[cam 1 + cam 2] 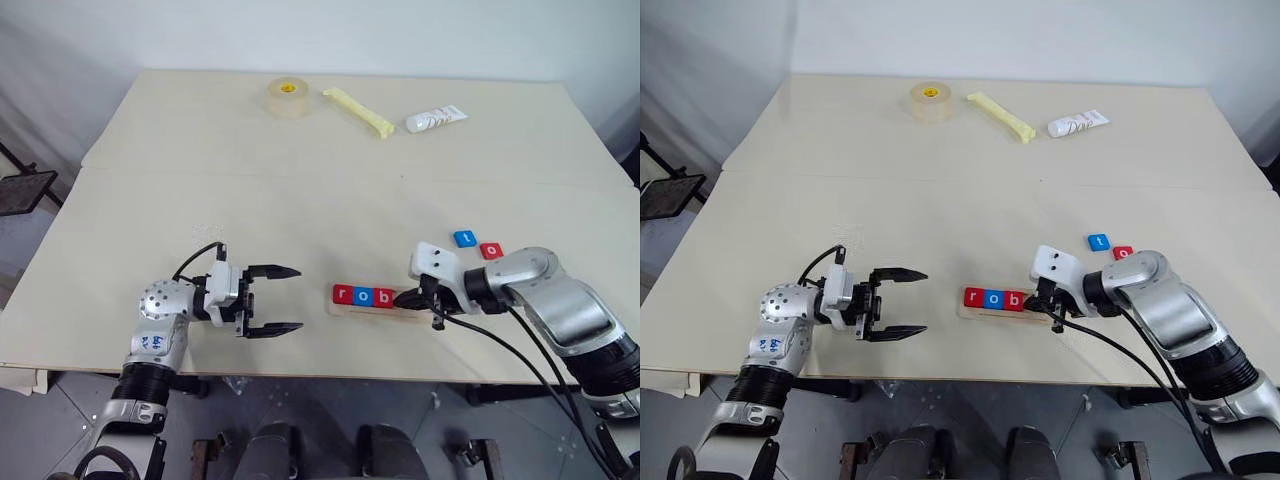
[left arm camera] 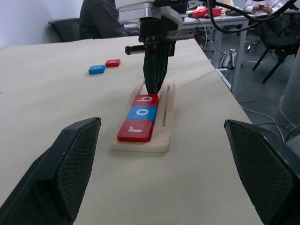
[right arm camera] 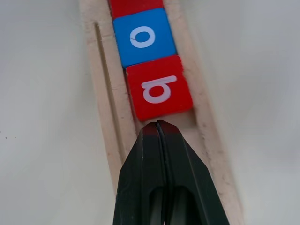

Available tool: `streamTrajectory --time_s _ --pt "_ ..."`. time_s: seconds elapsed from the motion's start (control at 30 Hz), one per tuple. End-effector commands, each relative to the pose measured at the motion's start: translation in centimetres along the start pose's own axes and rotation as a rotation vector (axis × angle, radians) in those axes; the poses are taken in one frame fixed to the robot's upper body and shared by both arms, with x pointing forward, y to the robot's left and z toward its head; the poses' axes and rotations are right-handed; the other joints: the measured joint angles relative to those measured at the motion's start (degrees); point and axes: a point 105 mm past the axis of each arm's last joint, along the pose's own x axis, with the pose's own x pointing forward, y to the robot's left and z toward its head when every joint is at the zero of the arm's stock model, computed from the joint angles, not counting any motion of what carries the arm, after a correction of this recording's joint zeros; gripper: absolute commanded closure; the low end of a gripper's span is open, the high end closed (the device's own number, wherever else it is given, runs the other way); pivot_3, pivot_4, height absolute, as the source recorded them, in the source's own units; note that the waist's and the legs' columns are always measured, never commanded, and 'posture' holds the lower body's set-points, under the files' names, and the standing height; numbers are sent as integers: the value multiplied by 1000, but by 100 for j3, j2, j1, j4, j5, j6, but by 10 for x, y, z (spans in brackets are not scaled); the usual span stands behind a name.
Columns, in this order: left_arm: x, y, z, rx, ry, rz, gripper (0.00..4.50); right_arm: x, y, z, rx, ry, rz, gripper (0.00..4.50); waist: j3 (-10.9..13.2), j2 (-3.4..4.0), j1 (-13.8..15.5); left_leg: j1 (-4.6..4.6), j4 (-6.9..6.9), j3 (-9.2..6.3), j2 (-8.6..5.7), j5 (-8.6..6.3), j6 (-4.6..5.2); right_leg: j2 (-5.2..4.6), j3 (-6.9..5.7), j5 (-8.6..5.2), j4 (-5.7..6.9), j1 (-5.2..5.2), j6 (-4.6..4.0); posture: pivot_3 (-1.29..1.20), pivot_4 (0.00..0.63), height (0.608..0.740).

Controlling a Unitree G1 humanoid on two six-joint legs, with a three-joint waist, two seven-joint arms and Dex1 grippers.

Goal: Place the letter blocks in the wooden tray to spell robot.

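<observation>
Here the wooden tray lies near the front edge of the table, and three letter blocks sit in it in a row, touching: a red r, a blue o and a red b. The right gripper has its two black fingers pressed together with nothing between them; their tips rest over the tray's bare wood right at the edge of the b block. Two more blocks lie loose on the table beyond the right arm, a blue t and a red o, just beside each other. The left gripper hangs level over the table to the left of the tray, pointing toward it, fingers spread wide and empty. At the far side sit a roll of tape, a yellow stick and a white tube.
</observation>
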Motion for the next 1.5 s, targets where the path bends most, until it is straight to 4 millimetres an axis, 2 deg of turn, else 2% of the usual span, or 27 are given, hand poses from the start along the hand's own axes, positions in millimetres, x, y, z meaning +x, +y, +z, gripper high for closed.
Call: streamTrajectory --time_s 0.03,0.13,0.4,0.47,0.67,0.8,0.9,1.2,1.5 --pt "1 3 4 18 -12 -7 0 -30 1 8 -16 -43 -49 4143 0 -1 16 1 0 -1 0 0 0 0 -1 0 0 0 0 0 150 740" --pt "2 4 3 15 -15 -16 0 -47 -3 1 35 -72 -131 3246 0 -1 17 1 -1 -3 -1 0 1 0 -4 0 -1 3 0 0 150 740" --pt "3 7 1 6 -15 -43 0 -106 -17 -40 218 -142 -418 517 1 -2 120 1 -1 3 -2 0 1 1 -3 0 -2 4 0 0 150 740" --pt "3 8 1 5 -14 -48 0 -114 -16 -48 242 -150 -450 37 1 -3 123 2 0 4 -2 0 1 1 -1 0 -2 5 0 0 150 740" --pt "4 13 0 2 -12 -63 0 -146 -22 -81 341 -239 -635 37 1 -4 124 5 -2 6 -1 0 1 3 -2 0 -2 8 1 0 150 740" --pt "6 18 0 2 -12 -70 0 -156 -28 -96 348 -275 -707 37 1 -4 112 10 -2 18 0 0 1 3 4 0 -4 8 1 0 150 740" --pt "5 20 0 3 -10 -73 0 -157 -27 -104 337 -267 -698 37 1 -4 110 11 -3 19 2 0 1 6 4 0 -3 8 1 0 150 740" --pt "-2 20 0 4 3 -75 0 -163 -23 -97 310 -369 -666 37 1 -4 108 13 -4 22 5 0 1 7 7 0 -4 8 1 0 150 740" --pt "-2 20 0 3 5 -74 0 -165 -19 -99 318 -356 -668 37 1 -4 112 13 -3 22 3 0 1 6 9 0 -4 8 1 0 150 740"
